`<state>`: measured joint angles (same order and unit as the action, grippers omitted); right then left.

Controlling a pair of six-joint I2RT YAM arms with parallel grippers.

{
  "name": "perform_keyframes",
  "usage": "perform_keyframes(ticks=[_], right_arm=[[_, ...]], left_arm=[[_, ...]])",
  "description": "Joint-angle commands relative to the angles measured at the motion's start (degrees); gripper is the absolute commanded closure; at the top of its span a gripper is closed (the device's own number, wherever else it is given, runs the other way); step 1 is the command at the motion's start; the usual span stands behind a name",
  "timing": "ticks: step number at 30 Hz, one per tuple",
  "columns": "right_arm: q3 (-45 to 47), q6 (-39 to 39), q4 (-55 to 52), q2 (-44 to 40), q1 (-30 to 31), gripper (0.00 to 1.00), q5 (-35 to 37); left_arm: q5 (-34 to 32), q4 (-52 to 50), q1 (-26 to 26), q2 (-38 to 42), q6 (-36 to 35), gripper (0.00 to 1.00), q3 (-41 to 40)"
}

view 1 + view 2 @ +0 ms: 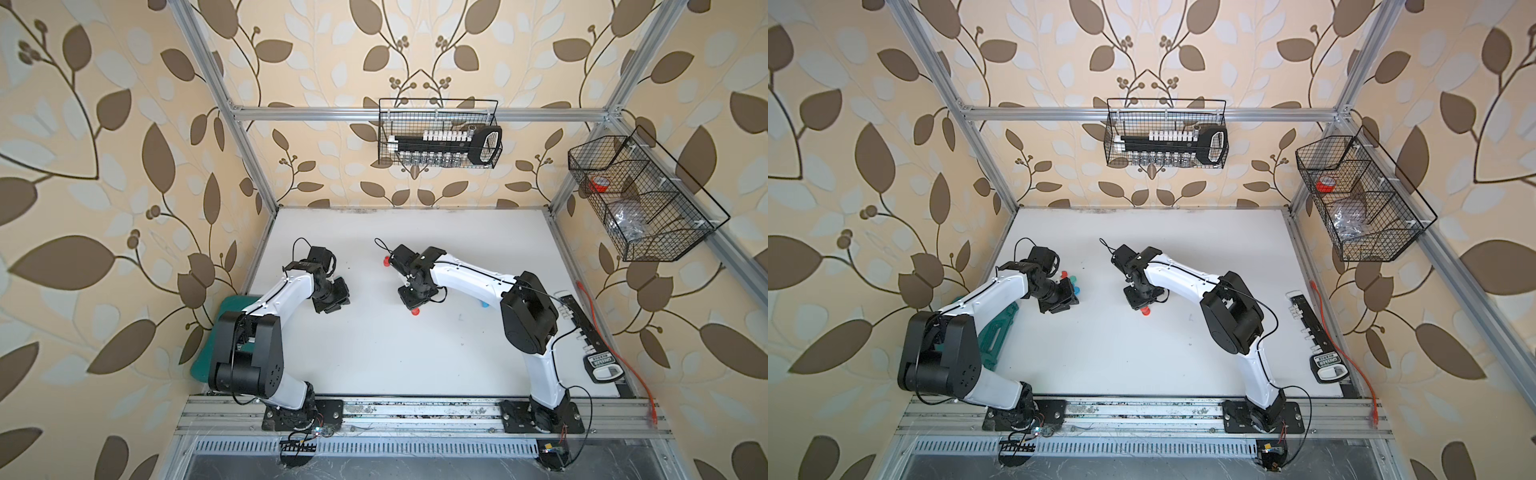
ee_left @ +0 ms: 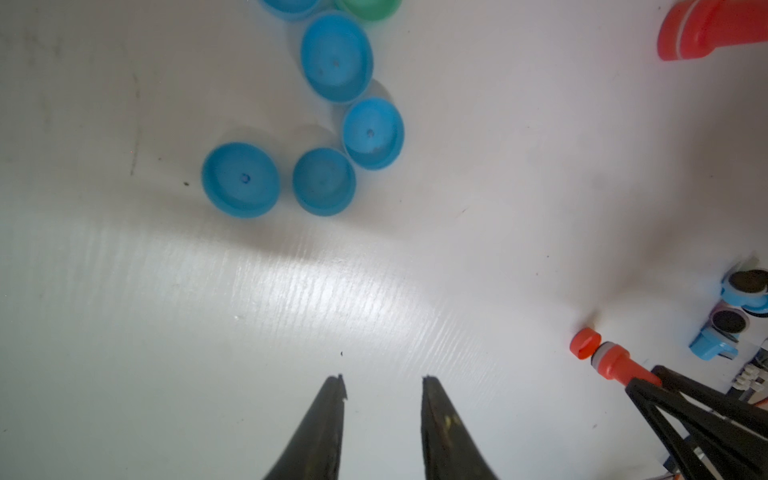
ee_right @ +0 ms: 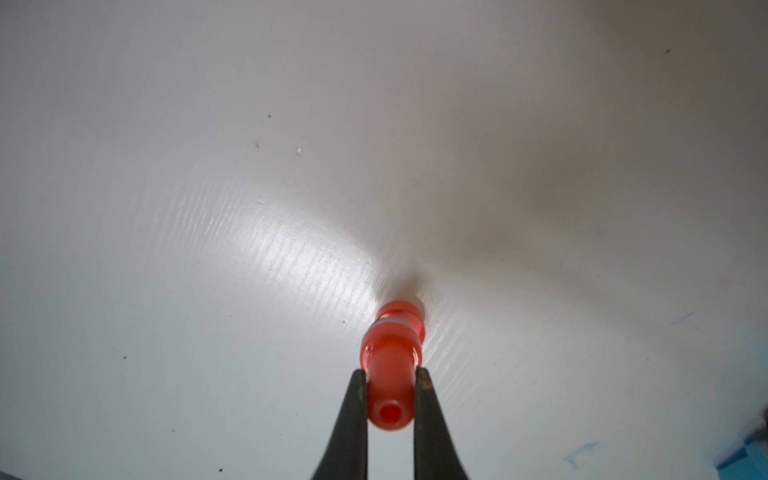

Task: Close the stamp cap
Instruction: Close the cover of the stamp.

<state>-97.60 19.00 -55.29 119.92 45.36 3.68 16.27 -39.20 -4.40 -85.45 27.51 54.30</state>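
Note:
A red stamp [image 3: 390, 374] stands tilted on the white table, and my right gripper [image 3: 390, 371] is shut on its narrow handle. A red cap [image 3: 401, 309] sits at its lower end against the table, with a white band showing between cap and body. The left wrist view shows the same stamp [image 2: 615, 365] and cap [image 2: 585, 343] off to one side. Both top views show only the stamp's red end [image 1: 415, 311] [image 1: 1144, 311] under the right wrist. My left gripper [image 2: 384, 379] hovers over bare table, open, with nothing between its fingers.
Several loose blue caps [image 2: 324, 178] and a green one [image 2: 370, 8] lie ahead of the left gripper. Another red stamp [image 2: 702, 29] [image 1: 387, 260] lies farther back. Two blue stamps [image 2: 744, 291] rest near the right arm. Wire baskets [image 1: 440, 133] hang on the walls.

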Motion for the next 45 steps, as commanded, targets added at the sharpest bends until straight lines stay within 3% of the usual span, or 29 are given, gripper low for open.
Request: perform_keyframes(ticks=[1,45], right_arm=[[-1.0,-0.4,-1.1,1.6,0.3,0.99,0.5],[3.4,0.6,0.8,1.4,0.1,0.99,-0.3]], left_arm=[[-0.3,-0.5,0.7,0.4,0.0,0.66,0.7],[-0.4,-0.8,0.7,0.9,0.0,0.66,0.2]])
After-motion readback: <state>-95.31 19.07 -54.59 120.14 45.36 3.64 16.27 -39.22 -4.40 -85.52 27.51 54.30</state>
